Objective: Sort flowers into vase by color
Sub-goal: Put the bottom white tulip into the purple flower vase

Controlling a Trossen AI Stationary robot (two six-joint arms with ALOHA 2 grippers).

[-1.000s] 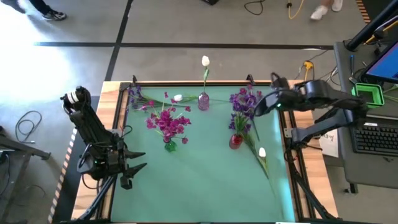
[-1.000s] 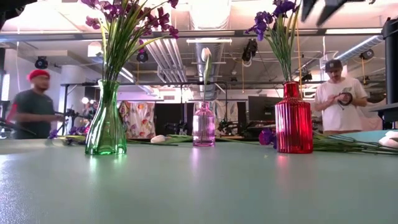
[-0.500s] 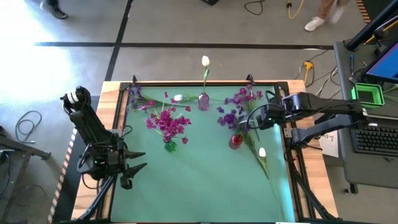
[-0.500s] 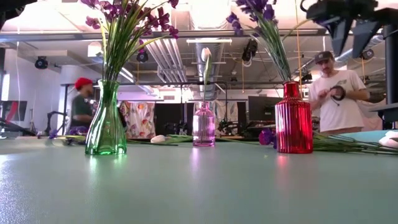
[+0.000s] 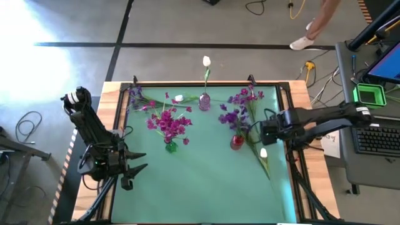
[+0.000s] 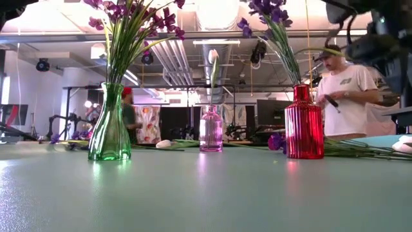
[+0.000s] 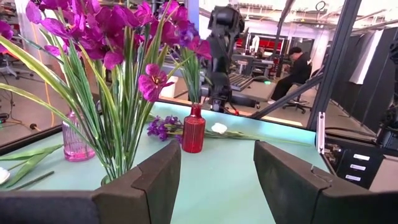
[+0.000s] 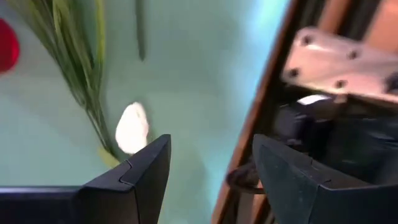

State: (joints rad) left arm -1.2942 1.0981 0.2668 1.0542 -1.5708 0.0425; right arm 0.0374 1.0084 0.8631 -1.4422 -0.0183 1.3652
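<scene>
Right gripper (image 5: pixel 267 132) hangs open and empty above the loose white bud (image 5: pixel 263 153) beside the red vase (image 5: pixel 236 142). Likely next: drop, pinch its stem. Left gripper (image 5: pixel 136 167) waits open at the table's (image 5: pixel 206 187) near-left edge.

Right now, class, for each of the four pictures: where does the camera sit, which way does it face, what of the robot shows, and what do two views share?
High view: above the table, looking straight down; both arms show, left gripper, right gripper.
Low view: at tabletop height, looking level past the green vase, pink vase and red vase.
Left wrist view: across the table; own open fingers.
Right wrist view: down at a white flower on the mat; own open fingers.
Shared: high and left wrist views both show the red vase.
</scene>
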